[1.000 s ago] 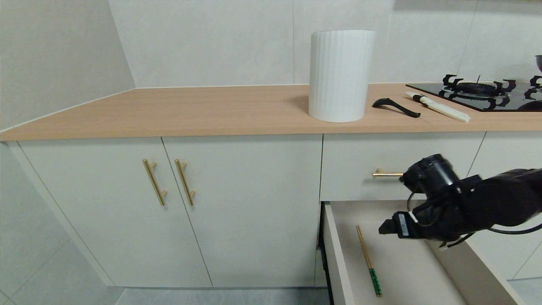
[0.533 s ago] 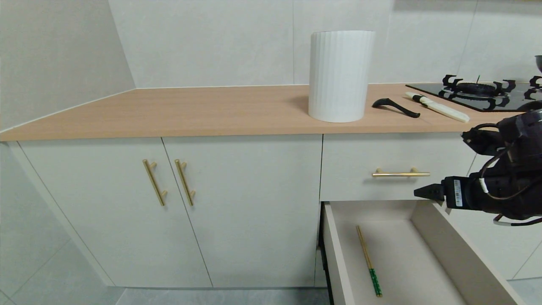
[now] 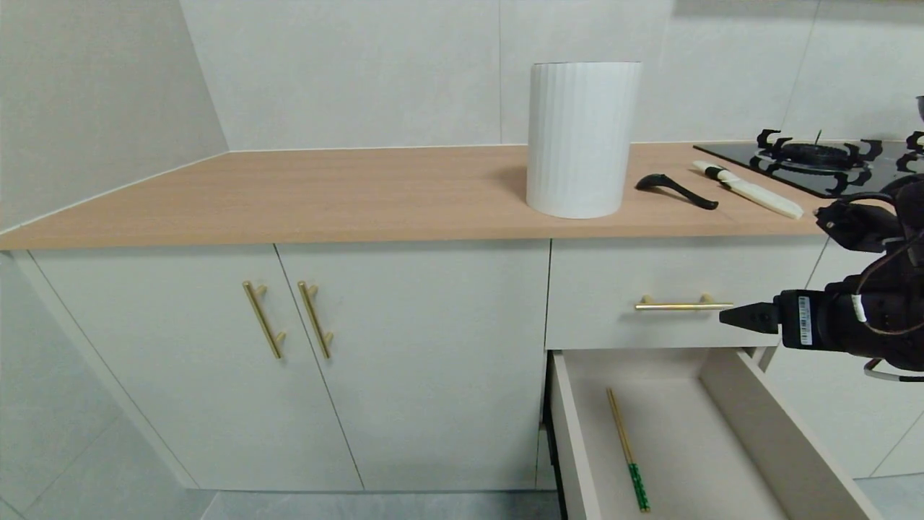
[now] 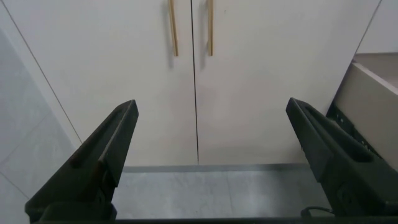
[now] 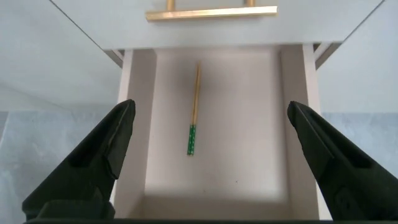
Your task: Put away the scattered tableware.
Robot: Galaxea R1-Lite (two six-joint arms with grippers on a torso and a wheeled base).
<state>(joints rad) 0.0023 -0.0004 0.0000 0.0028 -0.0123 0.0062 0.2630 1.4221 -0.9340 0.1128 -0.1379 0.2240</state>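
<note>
A kitchen corner with a wood-toned surface (image 3: 325, 195) over pale cupboards. On the surface stands a tall white ribbed canister (image 3: 580, 137). Just to its right lie a black spoon (image 3: 675, 189) and a cream knife (image 3: 747, 189) with a black band, close together but apart. Both lie near the black hob (image 3: 816, 155).

Below them, a lower drawer (image 3: 751, 419) is pulled open. A pair of wooden chopsticks (image 3: 626, 448) with green ends lies inside, lengthwise, near the drawer's left wall.

The right end effector (image 5: 210, 106) hovers over the open drawer, above its right wall and level with the gold handle (image 3: 682, 305) of the shut drawer above. Its fingers are spread wide and hold nothing. The left end effector (image 4: 211, 104) hangs low in front of the cupboard doors (image 4: 199, 74), its fingers likewise spread and empty.

The chopsticks look put away, while the spoon and knife remain on the surface.

The spoon is probably light, stiff plastic with a smooth, curved handle. It may skid on the smooth surface, so a pinch across the middle of the handle seems safest. The knife looks slim, rigid and fairly light. A grip near the black band, across its narrow width, should keep it from pivoting. Whether its cream part is a bare blade or a sheath cannot be told. Both lie flat, so the fingers must come down close to the surface.
</note>
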